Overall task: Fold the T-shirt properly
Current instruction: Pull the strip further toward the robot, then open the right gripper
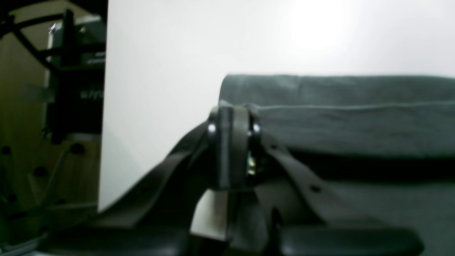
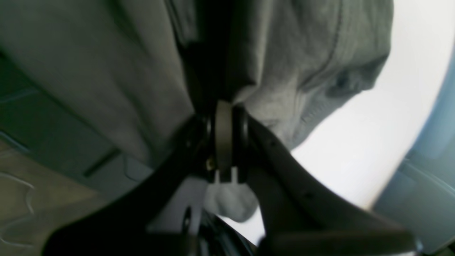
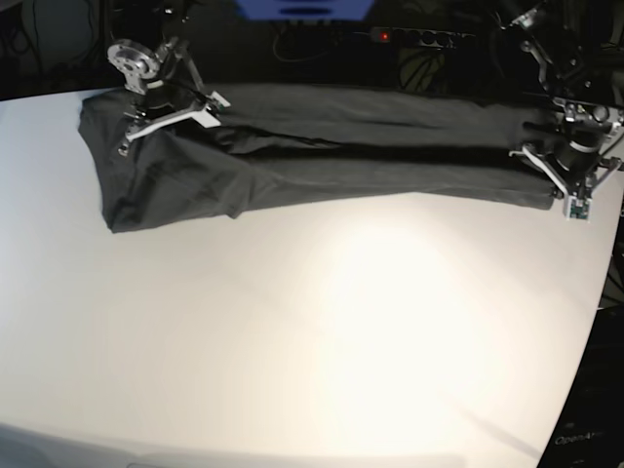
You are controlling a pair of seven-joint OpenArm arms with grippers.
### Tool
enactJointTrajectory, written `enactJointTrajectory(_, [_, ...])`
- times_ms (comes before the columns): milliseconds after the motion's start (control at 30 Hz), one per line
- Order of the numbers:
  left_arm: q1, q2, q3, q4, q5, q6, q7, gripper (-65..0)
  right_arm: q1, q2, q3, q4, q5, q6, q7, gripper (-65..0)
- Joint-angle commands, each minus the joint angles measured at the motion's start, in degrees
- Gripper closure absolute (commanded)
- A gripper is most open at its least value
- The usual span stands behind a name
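Note:
The dark grey T-shirt point(image 3: 341, 166) lies stretched in a long folded band across the far side of the white table point(image 3: 341, 322). At its left end, my right gripper point(image 3: 210, 107) is shut on a bunch of fabric. The right wrist view shows the cloth point(image 2: 106, 71) draping down around that gripper point(image 2: 224, 105). My left gripper point(image 3: 531, 151) sits at the band's right end, close to the table's edge. In the left wrist view it point(image 1: 233, 108) is shut at the corner of a folded layer of the shirt point(image 1: 355, 124), which runs off to the right.
A power strip with a red light point(image 3: 409, 36) lies behind the table among dark cables. The table's right edge point(image 3: 609, 253) drops off just past my left arm. A black stand point(image 1: 67, 78) rises beyond the table's side in the left wrist view.

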Motion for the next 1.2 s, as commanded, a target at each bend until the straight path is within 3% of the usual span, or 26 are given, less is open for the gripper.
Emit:
enactJointTrajectory(0, [-0.3,-0.7,-0.1,0.2,-0.2,0.3,-1.2,-2.6,0.0,-0.2,-0.4,1.1,-0.9,-0.5,0.1,-1.0])
enactJointTrajectory(167, [0.1,-0.4,-0.1,-0.4,-0.1,0.3,-5.3,-2.6,0.8,0.1,-0.4,1.1,-2.5,-0.5,0.1,-1.0])
enactJointTrajectory(533, [0.2,-0.7,-0.3,-0.4,0.2,0.3,-5.7,-2.6,3.6,-0.4,0.4,1.8,-3.4,-0.5,-0.1,-0.9])
enactJointTrajectory(667, [0.2,-0.7,-0.3,-0.4,0.2,0.3,-5.7,-2.6,3.3,-0.9,1.5,2.2,1.6,-0.5,-0.1,-0.9])
enactJointTrajectory(833, [0.2,-0.7,-0.3,-0.8,0.3,0.3,-5.7,-2.6,3.6,-2.6,8.5,2.4,7.6,-0.5,0.6,-0.9])
enactJointTrajectory(933, [0.2,-0.7,-0.3,-1.9,0.3,0.3,-5.7,-2.6,3.3,-2.8,12.5,2.5,10.6,-0.5,5.0,-0.9])
enactJointTrajectory(1167, [0.2,-0.7,-0.1,-3.9,0.3,0.3,-5.7,-2.6,3.2,-6.9,23.5,2.7,11.6,-0.5,18.4,-0.9])
